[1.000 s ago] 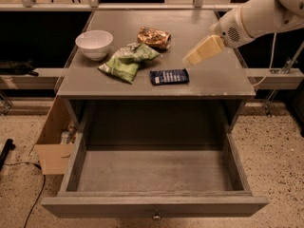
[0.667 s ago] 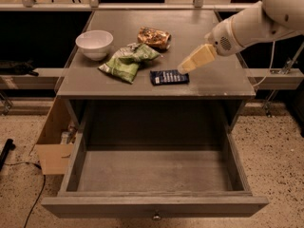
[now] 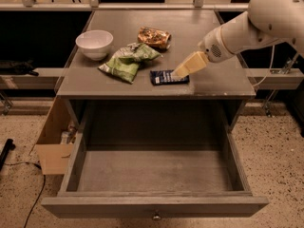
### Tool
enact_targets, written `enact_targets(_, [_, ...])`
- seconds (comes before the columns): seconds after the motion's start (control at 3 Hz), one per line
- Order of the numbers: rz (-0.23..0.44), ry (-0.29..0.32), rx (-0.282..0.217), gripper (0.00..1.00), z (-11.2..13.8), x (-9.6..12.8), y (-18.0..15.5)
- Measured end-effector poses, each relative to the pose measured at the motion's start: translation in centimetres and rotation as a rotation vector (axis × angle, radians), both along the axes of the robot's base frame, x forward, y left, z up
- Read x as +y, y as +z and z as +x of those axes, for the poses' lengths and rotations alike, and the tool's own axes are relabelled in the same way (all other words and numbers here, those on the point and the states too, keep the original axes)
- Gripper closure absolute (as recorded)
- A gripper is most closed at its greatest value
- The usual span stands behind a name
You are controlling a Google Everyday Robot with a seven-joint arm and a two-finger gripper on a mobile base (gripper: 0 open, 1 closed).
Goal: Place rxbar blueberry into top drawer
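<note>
The rxbar blueberry (image 3: 166,77), a small dark navy bar, lies flat on the grey cabinet top near its front edge. My gripper (image 3: 181,71) reaches in from the right on a white arm, and its pale fingers hang over the bar's right end. The top drawer (image 3: 155,204) is pulled fully open below, with a plain grey inside and a small round knob on its front.
A white bowl (image 3: 94,43) stands at the left of the cabinet top (image 3: 213,82). A green chip bag (image 3: 127,61) lies just left of the bar. An orange-brown snack packet (image 3: 153,36) lies behind it. A cardboard box (image 3: 53,144) stands on the floor left of the drawer.
My gripper has moved left and down, from beside the bar's right to over its right end. The bar, bowl, bags and drawer have not moved.
</note>
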State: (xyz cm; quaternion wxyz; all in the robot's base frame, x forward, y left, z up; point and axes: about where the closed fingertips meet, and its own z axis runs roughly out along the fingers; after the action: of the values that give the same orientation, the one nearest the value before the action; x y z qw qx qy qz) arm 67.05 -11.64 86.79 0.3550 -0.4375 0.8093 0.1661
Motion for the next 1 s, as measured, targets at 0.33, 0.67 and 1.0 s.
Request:
enact_targets(0.33, [-0.014, 0.006, 0.002, 0.00, 1.0, 0.6, -0.6])
enact_targets(0.67, [-0.028, 0.005, 0.001, 0.00, 2.1, 0.8, -1.4])
enact_targets(1.0, [-0.037, -0.005, 0.017, 0.00, 2.8, 0.7, -3.1])
